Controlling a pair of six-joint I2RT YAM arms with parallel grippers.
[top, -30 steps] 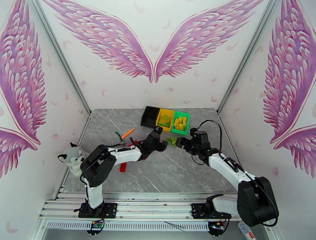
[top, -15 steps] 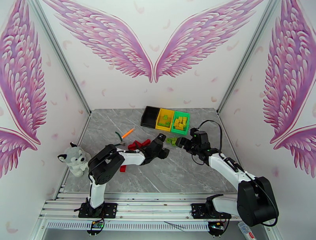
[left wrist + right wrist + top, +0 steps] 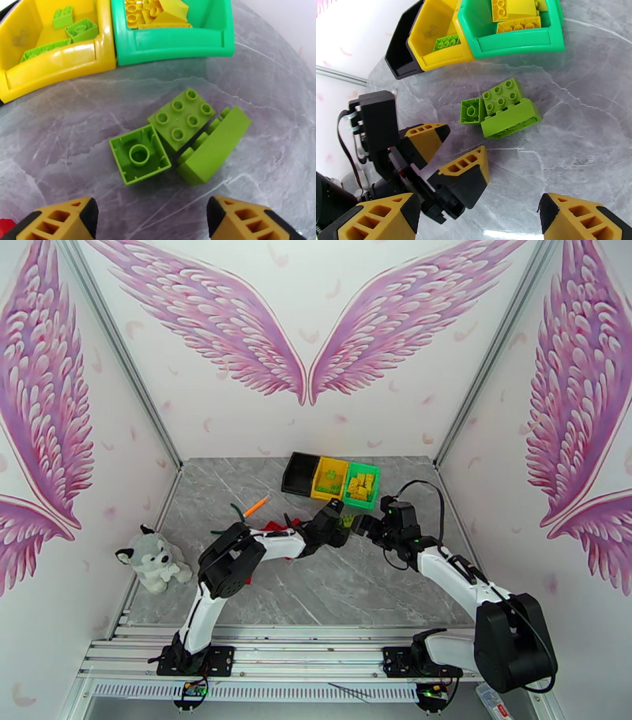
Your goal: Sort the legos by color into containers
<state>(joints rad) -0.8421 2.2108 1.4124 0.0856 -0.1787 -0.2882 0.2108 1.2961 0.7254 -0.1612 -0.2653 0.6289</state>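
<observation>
left gripper (image 3: pixel 152 216) hovers over 3 light green legos (image 3: pixel 179 136) clumped on the table (image 3: pixel 59 130), just in front of the yellow bin (image 3: pixel 59 67) & green bin (image 3: pixel 173 43). Jaws apart, nothing in em; right gripper (image 3: pixel 359 524) same. Pick-up step imo. Next: drop down, pinch one w/o dragging its neighbours, prob into the yellow bin w/ the other greens.

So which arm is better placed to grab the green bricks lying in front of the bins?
Left, probably: the left end effector, open, is centred on the three light green bricks. The right end effector, also open, hangs farther off.
</observation>
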